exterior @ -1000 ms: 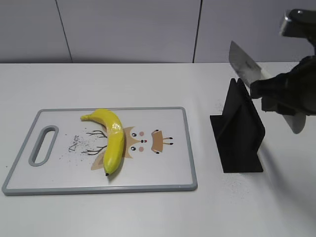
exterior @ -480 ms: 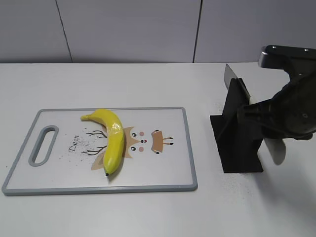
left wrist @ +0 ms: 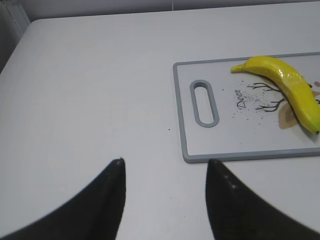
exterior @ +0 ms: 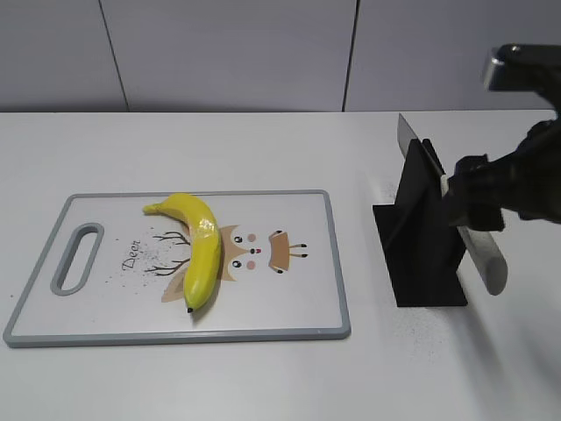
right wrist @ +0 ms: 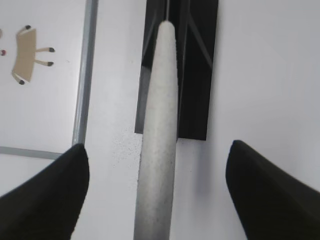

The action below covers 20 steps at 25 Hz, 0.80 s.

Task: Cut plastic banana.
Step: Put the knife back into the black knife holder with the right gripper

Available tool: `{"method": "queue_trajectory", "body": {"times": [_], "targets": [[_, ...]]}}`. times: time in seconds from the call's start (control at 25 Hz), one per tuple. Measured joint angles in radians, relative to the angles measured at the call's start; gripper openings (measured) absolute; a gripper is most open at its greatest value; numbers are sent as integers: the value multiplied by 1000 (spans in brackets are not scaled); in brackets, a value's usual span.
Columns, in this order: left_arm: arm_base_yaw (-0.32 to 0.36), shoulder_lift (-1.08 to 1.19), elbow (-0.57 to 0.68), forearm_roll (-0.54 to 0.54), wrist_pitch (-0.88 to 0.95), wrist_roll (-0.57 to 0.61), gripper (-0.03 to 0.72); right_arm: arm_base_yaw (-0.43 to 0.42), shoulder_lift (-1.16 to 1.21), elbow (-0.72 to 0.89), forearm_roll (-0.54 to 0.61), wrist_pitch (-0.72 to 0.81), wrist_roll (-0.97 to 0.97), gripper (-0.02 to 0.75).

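Observation:
The plastic banana (exterior: pixel 200 246) lies yellow and curved on the left half of a white cutting board (exterior: pixel 298 326) with a grey rim. It also shows in the left wrist view (left wrist: pixel 290 87). A knife with a grey handle (exterior: pixel 488 261) rests in a black stand (exterior: pixel 421 254), its blade tip sticking up behind. My right gripper (exterior: pixel 478 206) is open. In the right wrist view its fingers (right wrist: pixel 157 145) are spread wide on either side of the handle (right wrist: pixel 160 115), not touching it. My left gripper (left wrist: pixel 165 161) is open and empty over bare table, left of the board (left wrist: pixel 200 145).
The black stand (right wrist: pixel 200 75) sits on the white table just right of the board's right edge (right wrist: pixel 85 75). A grey wall runs behind the table. The board has a handle slot (exterior: pixel 77 256) at its left end.
The right gripper lowered the knife from above the stand into it, then opened. The banana and board have not moved.

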Motion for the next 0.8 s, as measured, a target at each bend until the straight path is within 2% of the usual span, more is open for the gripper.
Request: {"method": "queue_trajectory", "body": {"times": [0.24,0.64,0.8], "targets": [[0,0,0,0,0,0,500,0,-282,5,37,76,-301,641],[0,0,0,1,1,0,500,0,-810,230,48,296,-345,582],[0,0,0,1,1,0,499,0,-1004,251,49,369,-345,571]]}}
